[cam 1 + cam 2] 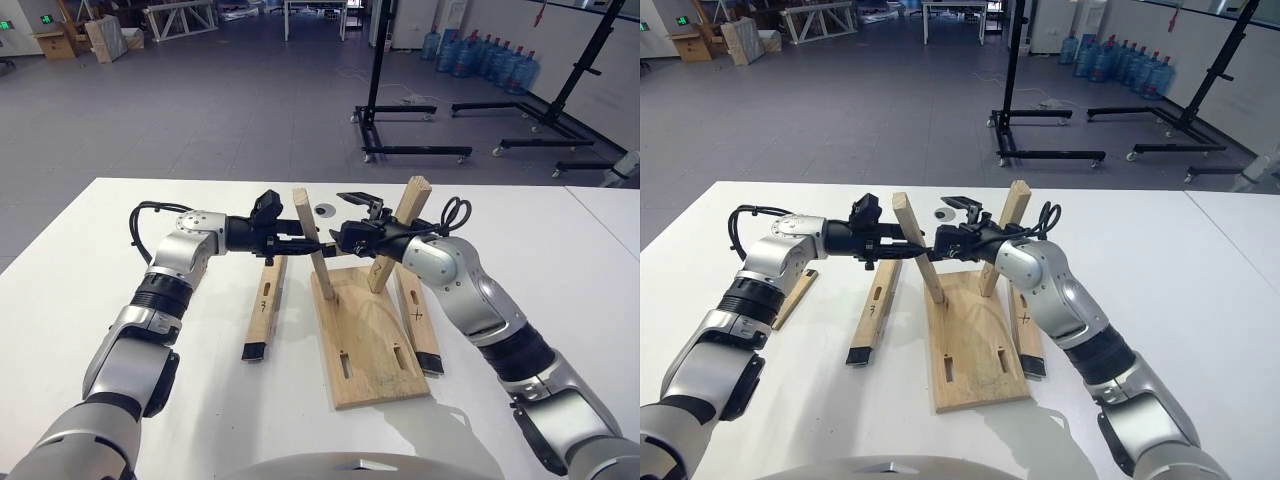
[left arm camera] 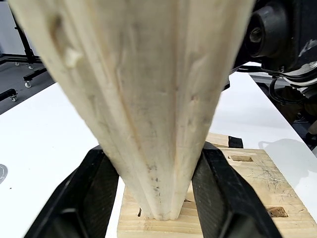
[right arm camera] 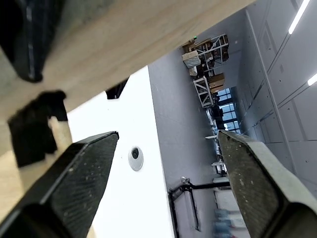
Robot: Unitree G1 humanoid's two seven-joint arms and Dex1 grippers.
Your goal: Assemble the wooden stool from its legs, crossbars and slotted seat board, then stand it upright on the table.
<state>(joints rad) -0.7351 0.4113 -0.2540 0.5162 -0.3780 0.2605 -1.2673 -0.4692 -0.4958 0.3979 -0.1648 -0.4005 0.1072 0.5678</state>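
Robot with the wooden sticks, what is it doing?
It is building a stool. The flat slotted wooden seat board lies on the white table with two pale wooden legs standing tilted in its far slots. The left claw grips the left leg; the right claw is open beside it. Two more legs lie flat either side.

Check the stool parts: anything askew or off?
The two legs standing in the seat board lean apart in a V: the left leg, clamped by the left gripper, tips left; the right leg tips right. That may be intended splay. Nothing looks broken or spilled.
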